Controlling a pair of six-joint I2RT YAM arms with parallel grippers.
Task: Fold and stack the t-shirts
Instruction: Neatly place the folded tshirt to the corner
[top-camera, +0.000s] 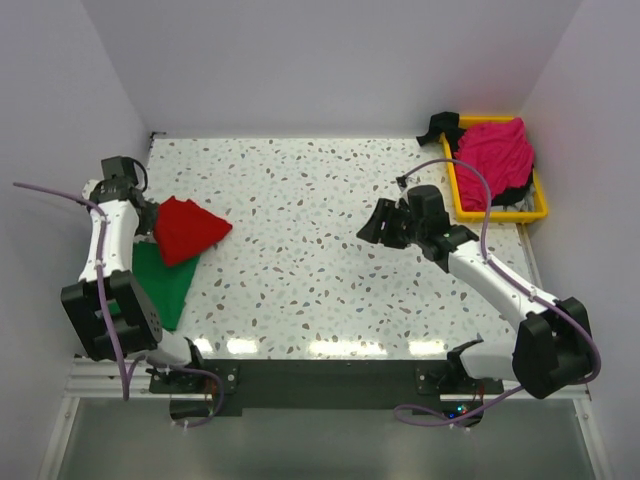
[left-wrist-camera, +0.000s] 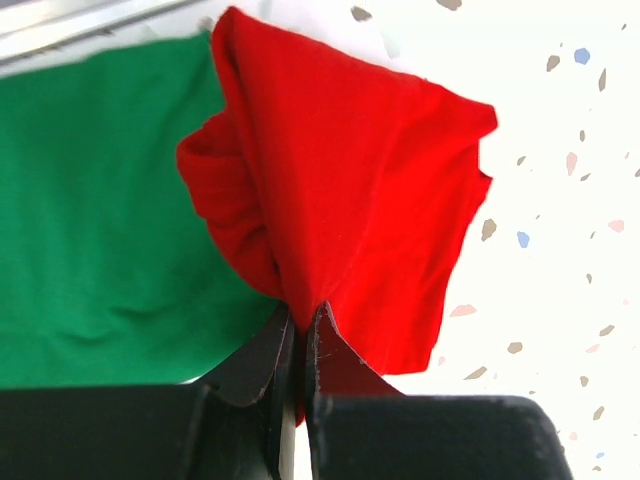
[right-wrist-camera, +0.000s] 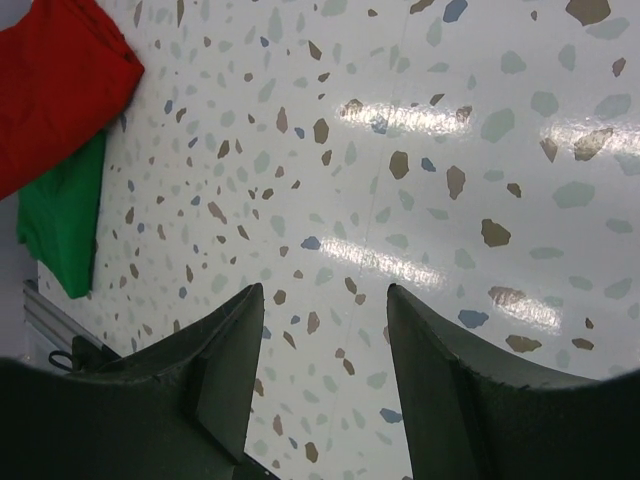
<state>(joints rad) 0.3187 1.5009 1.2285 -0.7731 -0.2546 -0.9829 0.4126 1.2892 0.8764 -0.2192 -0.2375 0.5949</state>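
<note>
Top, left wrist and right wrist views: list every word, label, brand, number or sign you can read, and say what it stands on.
None: no text can be read in any view. The red t-shirt, green t-shirt, pink t-shirt, yellow tray and speckled table are all unmarked.

The green t-shirt (top-camera: 162, 285) is partly covered by the red t-shirt (top-camera: 185, 230) and the left arm (top-camera: 108, 235), and is cut off at the left wrist view's edge. A dark thing (top-camera: 514, 192) under the pink t-shirt (top-camera: 495, 150) cannot be identified.
</note>
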